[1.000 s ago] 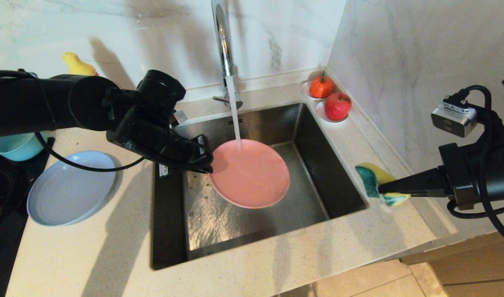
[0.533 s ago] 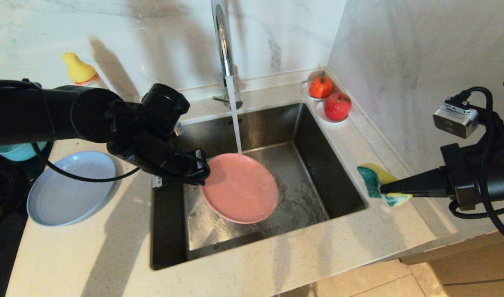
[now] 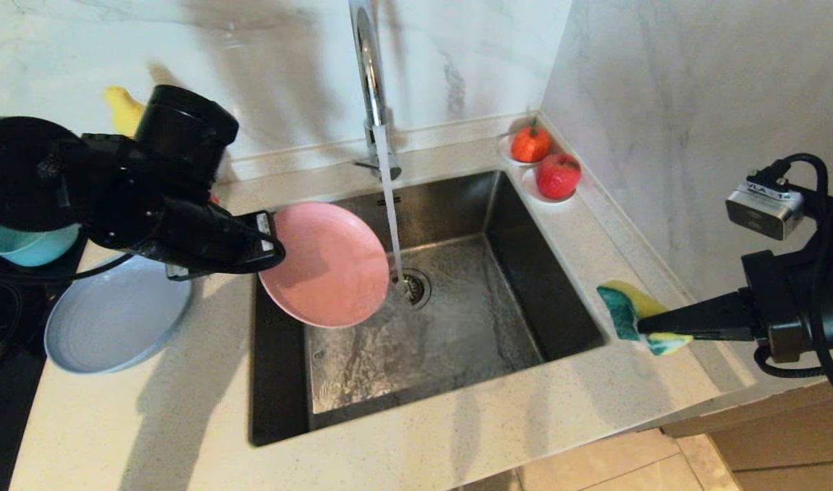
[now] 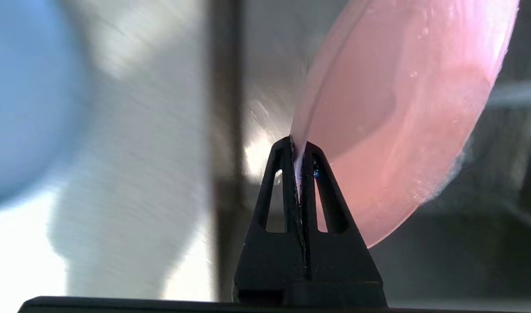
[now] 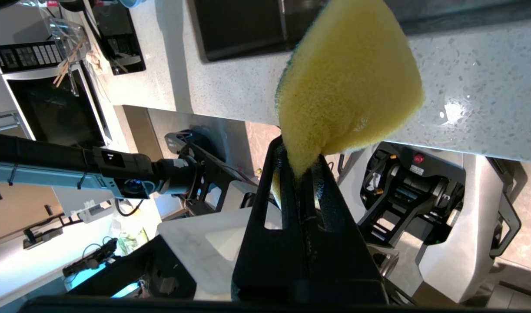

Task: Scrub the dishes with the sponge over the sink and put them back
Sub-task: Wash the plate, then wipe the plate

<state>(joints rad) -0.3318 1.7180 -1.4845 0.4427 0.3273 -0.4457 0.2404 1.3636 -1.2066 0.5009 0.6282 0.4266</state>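
My left gripper [image 3: 270, 249] [image 4: 298, 148] is shut on the rim of the pink plate [image 3: 324, 266] [image 4: 400, 108], which hangs tilted over the left side of the sink [image 3: 498, 300], just left of the running water. The pale blue plate [image 3: 110, 320] lies on the counter at the left, and the teal bowl [image 3: 28, 244] sits behind it, partly hidden by my left arm. Over the counter to the right of the sink, my right gripper [image 3: 640, 326] [image 5: 301, 154] is shut on the yellow and green sponge [image 3: 624, 307] [image 5: 348, 82].
The tall chrome tap [image 3: 367, 75] runs water onto the drain [image 3: 411, 286]. Two red fruits on white saucers [image 3: 546, 164] sit in the back right corner. A yellow-capped bottle [image 3: 123, 109] stands by the wall behind my left arm. The counter's front edge is close below the sink.
My left gripper has lifted the pink plate up and to the left, out of the water stream, and tilted it. The right arm with the sponge has stayed put.
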